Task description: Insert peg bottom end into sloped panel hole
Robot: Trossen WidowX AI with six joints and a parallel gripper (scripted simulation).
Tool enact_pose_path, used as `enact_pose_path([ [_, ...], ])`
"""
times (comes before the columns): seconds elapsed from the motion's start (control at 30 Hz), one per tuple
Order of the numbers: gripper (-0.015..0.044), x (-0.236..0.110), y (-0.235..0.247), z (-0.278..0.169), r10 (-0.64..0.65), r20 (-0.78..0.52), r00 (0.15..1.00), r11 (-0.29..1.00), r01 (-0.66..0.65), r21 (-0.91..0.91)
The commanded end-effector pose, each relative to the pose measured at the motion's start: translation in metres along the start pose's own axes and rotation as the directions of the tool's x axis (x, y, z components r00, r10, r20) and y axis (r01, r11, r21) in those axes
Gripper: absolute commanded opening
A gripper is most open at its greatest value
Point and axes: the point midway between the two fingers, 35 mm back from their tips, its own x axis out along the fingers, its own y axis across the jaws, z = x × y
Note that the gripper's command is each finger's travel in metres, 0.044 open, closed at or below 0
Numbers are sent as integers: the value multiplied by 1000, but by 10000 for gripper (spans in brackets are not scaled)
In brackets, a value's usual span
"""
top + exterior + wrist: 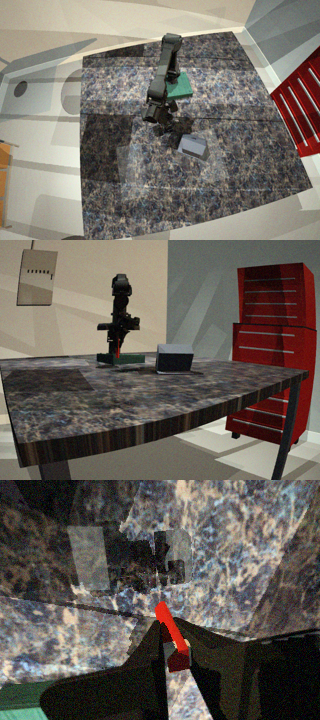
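My gripper [163, 129] [117, 342] [165, 623] is shut on a thin red peg [118, 349] [169, 625] with flat sides. It grips the peg near its top, and the peg hangs upright a little above the marbled table [219, 103] [129, 405] [240, 555]. In the overhead view the arm hides the peg. The grey sloped panel [193, 146] [174, 357] stands on the table to the right of the gripper. I cannot make out its hole in these views.
The arm's green base plate [182, 89] [130, 358] lies behind the gripper. A red tool cabinet [297, 108] [276, 343] stands off the table's right side. Pale floor borders the table on the left.
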Motion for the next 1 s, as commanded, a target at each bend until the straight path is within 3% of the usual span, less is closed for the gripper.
enact_pose_path([
  [0.0,0,-19,-1,1,-6,3,1000,1000,6,1],
  [0.17,0,-33,1,0,-6,1,1000,1000,6,1],
  [0.97,0,-29,16,14,-97,2,995,966,95,-241],
])
